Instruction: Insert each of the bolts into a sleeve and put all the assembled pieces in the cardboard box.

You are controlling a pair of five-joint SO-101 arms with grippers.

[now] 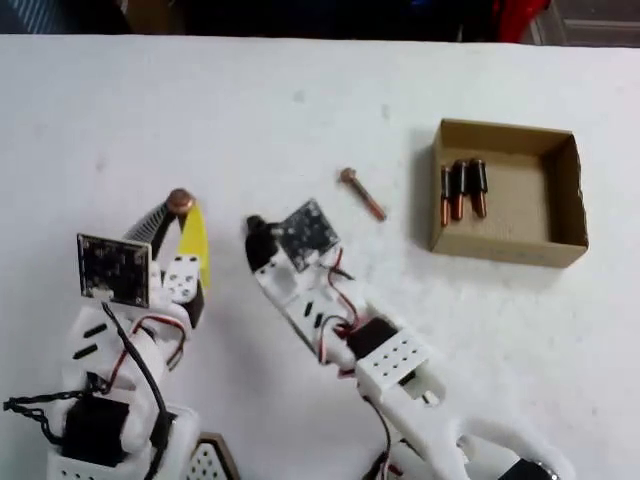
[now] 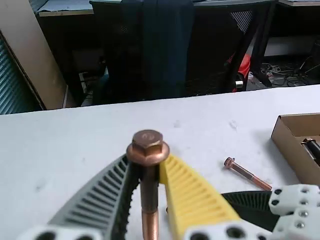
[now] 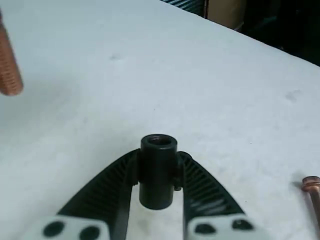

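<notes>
One bolt (image 2: 149, 190) head-up, one sleeve (image 3: 157, 172) bore-up

Lower shank of the held bolt (image 2: 149, 200) beyond the left wrist view's edge — likewise much of the cardboard box (image 2: 295, 145)

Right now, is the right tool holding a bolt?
No, the right tool is shut on a black sleeve.

White arms (image 1: 402, 372), black servos (image 1: 95, 430), red-and-black cables (image 1: 346, 300)
</notes>
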